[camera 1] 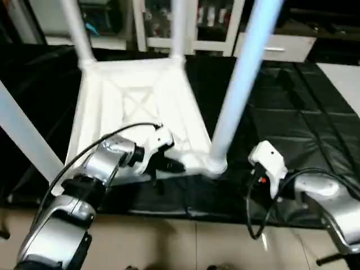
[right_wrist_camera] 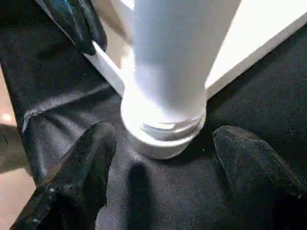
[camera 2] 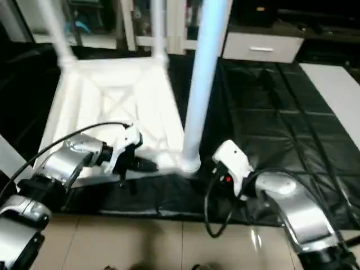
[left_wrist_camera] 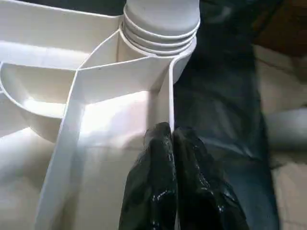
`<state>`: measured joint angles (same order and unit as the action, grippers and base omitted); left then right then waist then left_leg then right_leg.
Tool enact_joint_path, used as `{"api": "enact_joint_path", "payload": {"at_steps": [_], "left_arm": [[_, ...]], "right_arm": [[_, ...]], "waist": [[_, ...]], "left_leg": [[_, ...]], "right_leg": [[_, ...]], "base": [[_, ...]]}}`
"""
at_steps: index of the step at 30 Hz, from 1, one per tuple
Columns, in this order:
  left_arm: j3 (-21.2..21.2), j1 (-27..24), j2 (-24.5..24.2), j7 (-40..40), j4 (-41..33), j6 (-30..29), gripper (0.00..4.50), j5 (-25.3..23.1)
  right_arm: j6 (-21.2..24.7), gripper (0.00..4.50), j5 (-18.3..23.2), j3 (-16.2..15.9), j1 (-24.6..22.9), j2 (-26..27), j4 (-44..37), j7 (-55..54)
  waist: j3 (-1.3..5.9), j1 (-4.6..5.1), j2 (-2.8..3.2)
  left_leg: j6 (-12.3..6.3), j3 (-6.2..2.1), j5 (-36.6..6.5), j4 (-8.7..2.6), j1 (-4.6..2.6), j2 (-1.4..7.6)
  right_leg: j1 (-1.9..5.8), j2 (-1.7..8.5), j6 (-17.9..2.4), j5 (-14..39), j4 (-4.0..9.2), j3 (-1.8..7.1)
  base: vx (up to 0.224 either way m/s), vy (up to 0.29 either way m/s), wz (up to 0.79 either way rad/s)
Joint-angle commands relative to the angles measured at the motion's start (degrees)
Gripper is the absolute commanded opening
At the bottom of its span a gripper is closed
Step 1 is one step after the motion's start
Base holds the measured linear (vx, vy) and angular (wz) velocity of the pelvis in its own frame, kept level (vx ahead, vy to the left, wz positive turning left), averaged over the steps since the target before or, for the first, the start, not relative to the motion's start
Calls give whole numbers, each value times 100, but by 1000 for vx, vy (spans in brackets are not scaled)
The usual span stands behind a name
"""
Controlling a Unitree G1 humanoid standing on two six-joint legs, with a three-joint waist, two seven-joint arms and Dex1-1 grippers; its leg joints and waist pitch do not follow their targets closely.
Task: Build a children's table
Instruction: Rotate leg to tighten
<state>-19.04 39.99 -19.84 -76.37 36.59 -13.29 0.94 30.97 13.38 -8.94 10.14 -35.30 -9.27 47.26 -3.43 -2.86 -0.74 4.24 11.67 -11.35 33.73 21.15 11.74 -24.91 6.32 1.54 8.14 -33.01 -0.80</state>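
Note:
The children's table lies upside down on a black mat, its white ribbed top (camera 1: 135,107) facing up. Several white legs stand in the corner sockets; the near right leg (camera 1: 242,79) rises from its socket (right_wrist_camera: 163,134). My left gripper (left_wrist_camera: 169,134) is shut on the top's thin front rim, just beside that corner. My right gripper (right_wrist_camera: 163,153) is open, one finger (right_wrist_camera: 91,158) on each side of the leg's base, not touching it. In the right wrist view the left gripper's black fingertips (right_wrist_camera: 79,26) show at the rim behind the leg.
The black mat (camera 1: 292,124) spreads to the right and ends near me at a tan tiled floor (camera 1: 197,247). White cabinets (camera 1: 281,48) stand behind. A white panel (camera 1: 343,79) lies at the far right. Black cables loop from both wrists.

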Motion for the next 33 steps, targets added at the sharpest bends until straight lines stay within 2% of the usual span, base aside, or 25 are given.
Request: {"api": "enact_joint_path", "payload": {"at_steps": [1, 3, 8, 15, 20, 26, 33], "left_arm": [[-415, -184, 40, -292, -46, -160, 0, -97], [-423, -199, 31, -321, -94, -192, 0, -85], [-440, -255, 27, -424, -264, -263, 0, -73], [-460, -282, 16, -441, -396, -350, 0, -69], [-469, -305, 4, -437, -464, -392, 0, -69], [-469, -333, -10, -424, -521, -435, 0, -67], [-479, -338, -18, -416, -530, -453, 0, -83]], "right_arm": [[14, 354, 2, -37, 39, -69, -108, 55], [8, 354, -21, -40, 60, -45, -69, 38], [-167, 354, -92, -181, 119, 113, 150, 91], [-485, 354, -148, -248, 309, 386, 640, 14], [-702, 354, -179, -219, 469, 532, 959, 22], [-800, 299, -138, -243, 473, 530, 1005, 107], [-938, 273, -122, -210, 431, 527, 1039, 186]], "waist": [[328, 30, -40], [330, 12, -44], [336, 0, -48], [377, -3, -41], [381, 5, -51], [389, 6, -51], [403, 3, -49]], "left_leg": [[-278, 4, -1191, -424, -77, 91], [-328, 8, -1101, -413, -60, 82], [-281, -1, -1158, -415, -54, 80], [-357, 8, -866, -381, -66, 71], [-369, 7, -911, -377, -58, 66], [-456, 10, -769, -359, -52, 60], [-515, 13, -676, -342, -62, 57]], "right_leg": [[289, 30, -1380, 1001, 276, 73], [302, 39, -1388, 968, 271, 73], [304, 48, -1307, 1203, 285, 70], [321, 36, -1477, 727, 222, 58], [335, 36, -1463, 840, 227, 58], [348, 31, -1528, 626, 202, 56], [351, 24, -1585, 516, 183, 53]], "base": [[0, 0, 0], [0, 0, 0], [0, 0, 0], [0, 0, 0], [0, 0, 0], [0, 0, 0], [0, 0, 0]]}}
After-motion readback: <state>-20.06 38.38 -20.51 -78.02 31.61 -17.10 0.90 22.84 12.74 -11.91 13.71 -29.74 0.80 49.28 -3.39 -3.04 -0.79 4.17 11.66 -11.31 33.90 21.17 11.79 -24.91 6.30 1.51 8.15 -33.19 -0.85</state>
